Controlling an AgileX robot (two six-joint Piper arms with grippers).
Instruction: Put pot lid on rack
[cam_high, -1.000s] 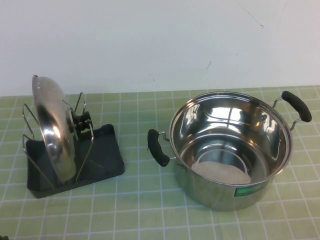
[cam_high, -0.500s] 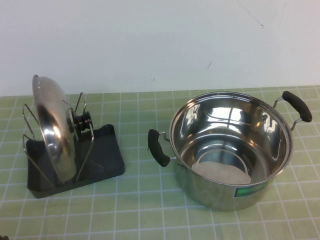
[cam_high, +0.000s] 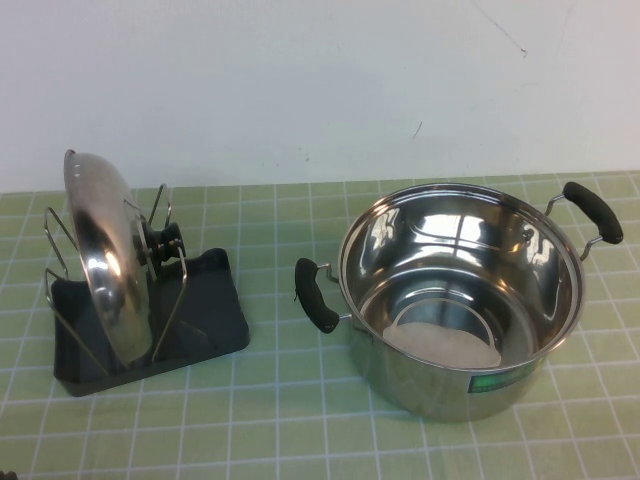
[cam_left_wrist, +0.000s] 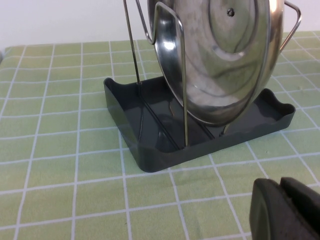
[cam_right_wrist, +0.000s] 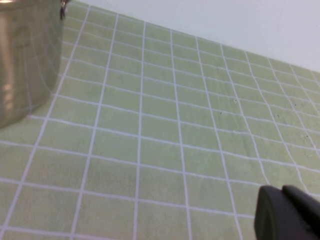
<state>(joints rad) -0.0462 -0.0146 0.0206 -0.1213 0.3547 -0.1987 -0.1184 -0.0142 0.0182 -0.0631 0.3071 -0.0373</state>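
Observation:
The shiny steel pot lid (cam_high: 108, 265) stands on edge in the dark grey rack (cam_high: 205, 305) at the left, held between the wire loops, its black knob (cam_high: 166, 243) facing right. In the left wrist view the lid's underside (cam_left_wrist: 220, 55) leans in the rack's tray (cam_left_wrist: 150, 125). My left gripper (cam_left_wrist: 281, 186) is shut and empty, low over the mat a short way from the rack's near end. My right gripper (cam_right_wrist: 283, 194) is shut and empty over bare mat, apart from the pot. Neither gripper shows in the high view.
A large steel pot (cam_high: 458, 300) with two black handles (cam_high: 316, 296) stands open at the right; its wall shows in the right wrist view (cam_right_wrist: 25, 55). A green tiled mat (cam_high: 300, 420) covers the table; a white wall is behind.

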